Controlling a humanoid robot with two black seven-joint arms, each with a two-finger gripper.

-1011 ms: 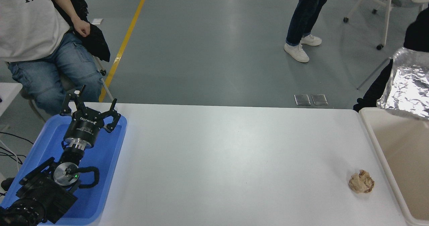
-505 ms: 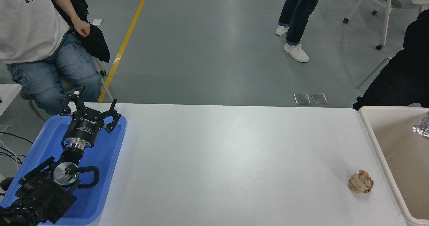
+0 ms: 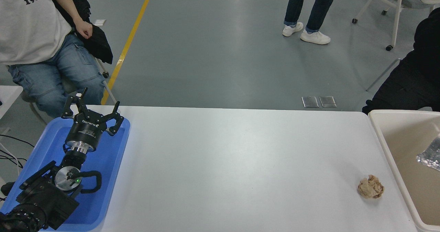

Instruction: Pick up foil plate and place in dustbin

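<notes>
Bright, even overhead light fills the scene — the white desk (image 3: 240, 163) looks almost washed out, with a pale sheen near its middle. The grey floor (image 3: 220, 46) carries soft glare streaks (top centre). Shadows are faint and short. Focus is sharp throughout, edges undistorted.

"1919" on seated person's white shirt (image 3: 31, 22); print on left gripper (image 3: 92, 112) unreadable
</notes>
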